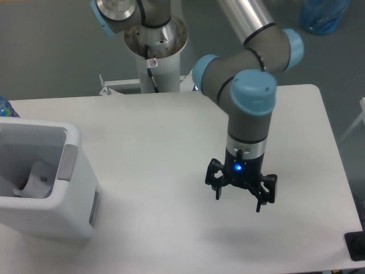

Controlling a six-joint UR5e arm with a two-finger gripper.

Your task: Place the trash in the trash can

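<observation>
Black two-finger claw: held above the white table, fingers spread wide, nothing gripped. Pointed down, positioned over the right half of the table, nearer the front edge than the back. A small blue light is lit on the claw body. A faint shadow is cast on the tabletop below and in front of it.

Grey arm with light-blue joint caps: seen descending from the top of frame to the claw; wrist section approx. vertical. The round grey base column is mounted behind the table's back edge, left of centre.

White boxy plastic trash can w/ thick rounded walls and grey side panel: set at the front-left corner of the table, partly cut off by the left edge of the frame. Top is open. Well apart from the claw.

Crumpled white wrapper: lying inside the trash can, on the bottom, toward the right-hand wall. A small dark mark is seen at its left side; colour of markings cannot be told. Rest of the can's interior is only partly in view.

Blue-tinted item: a sliver seen at the far left, behind the can near the table's back-left corner; type cannot be told.

Blue translucent container: on the floor beyond the table, top right, cropped.

Black object: at the front-right corner, cropped by the frame.
</observation>
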